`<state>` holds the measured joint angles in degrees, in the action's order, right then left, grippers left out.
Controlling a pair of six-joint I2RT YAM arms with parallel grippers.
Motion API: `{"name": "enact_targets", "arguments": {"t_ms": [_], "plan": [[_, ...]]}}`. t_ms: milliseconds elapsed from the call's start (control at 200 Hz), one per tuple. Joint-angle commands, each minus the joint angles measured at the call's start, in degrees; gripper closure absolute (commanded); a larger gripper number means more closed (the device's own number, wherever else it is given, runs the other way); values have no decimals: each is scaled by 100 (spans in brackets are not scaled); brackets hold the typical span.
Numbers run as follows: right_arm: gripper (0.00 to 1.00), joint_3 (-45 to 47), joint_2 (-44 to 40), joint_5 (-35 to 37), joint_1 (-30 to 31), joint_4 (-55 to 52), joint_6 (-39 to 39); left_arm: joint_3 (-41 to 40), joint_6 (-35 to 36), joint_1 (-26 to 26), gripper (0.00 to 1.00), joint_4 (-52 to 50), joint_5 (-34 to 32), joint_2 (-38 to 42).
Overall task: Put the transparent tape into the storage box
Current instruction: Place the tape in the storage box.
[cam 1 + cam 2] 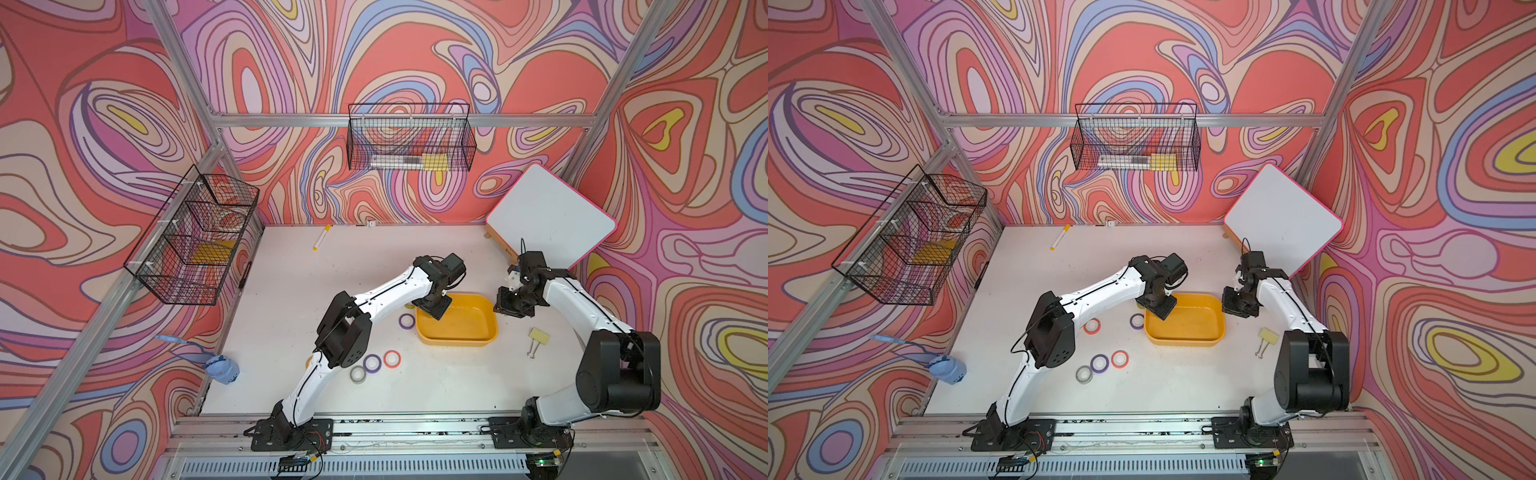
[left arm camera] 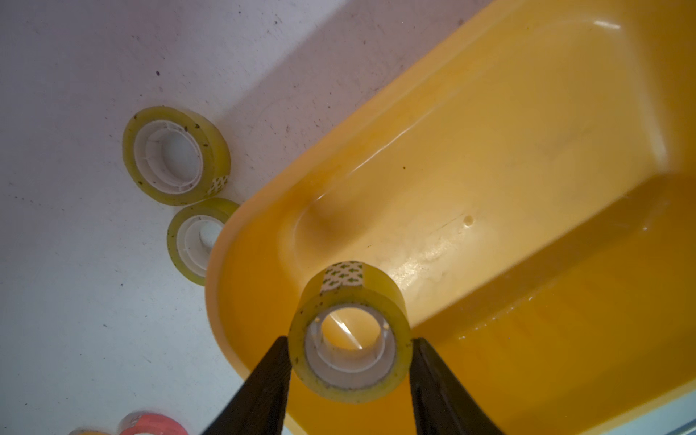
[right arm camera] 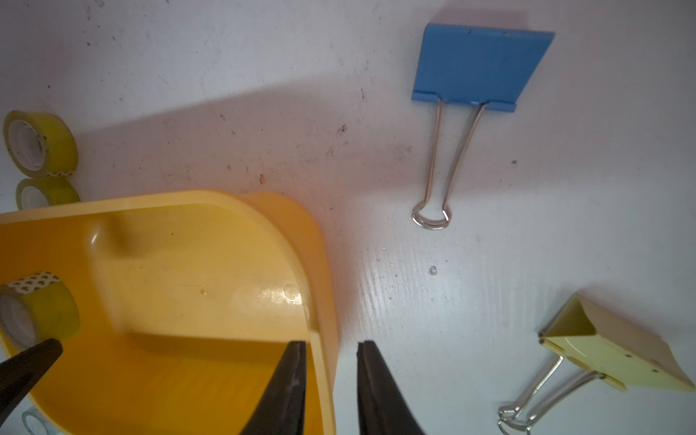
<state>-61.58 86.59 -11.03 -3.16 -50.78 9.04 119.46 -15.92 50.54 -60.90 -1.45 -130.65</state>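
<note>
Low in the left wrist view, the left gripper (image 2: 350,341) is pinching one transparent tape roll (image 2: 380,297) across its round outside, over the storage box (image 2: 489,158) at its rounded corner. Two loose transparent rolls are lying on the table (image 2: 75,282) at left: the upper roll (image 2: 214,147) whole, the lower roll (image 2: 188,244) partly hidden by the box rim. At lower middle of the right wrist view, the right gripper (image 3: 331,342) is standing narrowly parted astride that rim; whether it is clamping is unclear. Two binder clips are lying at right: a blue clip (image 3: 478,64), and a yellow clip (image 3: 610,357) with its handles cut off. Five coloured rolls are showing in a top view: an orange roll (image 1: 1085,327), two purple rolls (image 1: 1130,321) (image 1: 1092,363), a red roll (image 1: 1112,359) and a grey roll (image 1: 1077,375).
</note>
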Motion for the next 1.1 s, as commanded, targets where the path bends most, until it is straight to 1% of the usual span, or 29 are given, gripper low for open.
{"name": "enact_targets", "arguments": {"t_ms": [0, 195, 496, 666, 967, 1092], "plan": [[74, 59, -139, -23, -10, 7, -49, 106, -7, 26, 45, 127, -166, -181], [75, 67, -185, -104, -9, -5, -43, -30, -51, 31, 45, 411, -219, -328], [75, 34, -230, -101, -10, -46, -26, -54, -76, 23, 45, 535, -286, -512], [74, 23, -228, -103, -9, -57, -34, -141, -106, 21, 45, 623, -384, -488], [74, 23, -197, -138, -10, -31, -25, -331, -130, 26, 40, 633, -504, -470], [73, 23, -195, -128, -9, -41, -20, -344, -161, 26, 35, 640, -576, -365]]}}
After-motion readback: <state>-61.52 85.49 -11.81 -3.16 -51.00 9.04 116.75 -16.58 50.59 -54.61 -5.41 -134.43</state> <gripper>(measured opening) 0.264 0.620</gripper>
